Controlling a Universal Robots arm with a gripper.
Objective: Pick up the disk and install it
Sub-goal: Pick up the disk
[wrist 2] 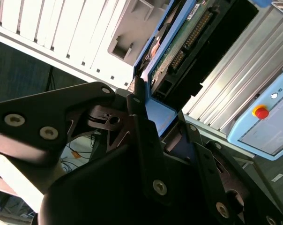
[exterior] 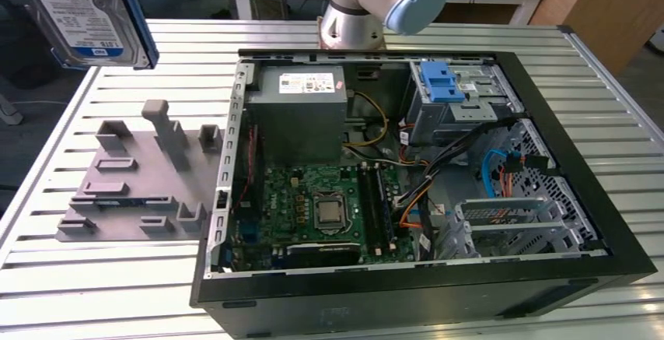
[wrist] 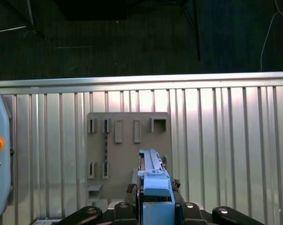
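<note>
Where its black metal fingers (wrist 2: 140, 123) meet, the pincer (wrist 2: 156, 107) is pinching the disk (wrist 2: 188, 33) by its narrow end, holding it in the air clear of the counter (wrist: 226, 140). In the second wrist view the disk's underside shows a green circuit board with a row of connector pins, framed by a smooth blue plastic rail. In the first wrist view the disk (wrist: 153, 180) stands edge-on out of the pincer (wrist: 155, 208), a thin slab capped in light blue. In the exterior view the disk (exterior: 89, 13) shows its flat silver face with a white-and-blue label and a dark blue side rail. Below the pincer lies a matte grey fixture plate (wrist: 127, 140) with rectangular pockets and upright posts, resting on the ribbed, shiny aluminium slats of the counter. Well apart from the pincer, toward the exterior view's right, sits an open black computer case (exterior: 415, 169) with a green board, loose cables and a silver cage.
</note>
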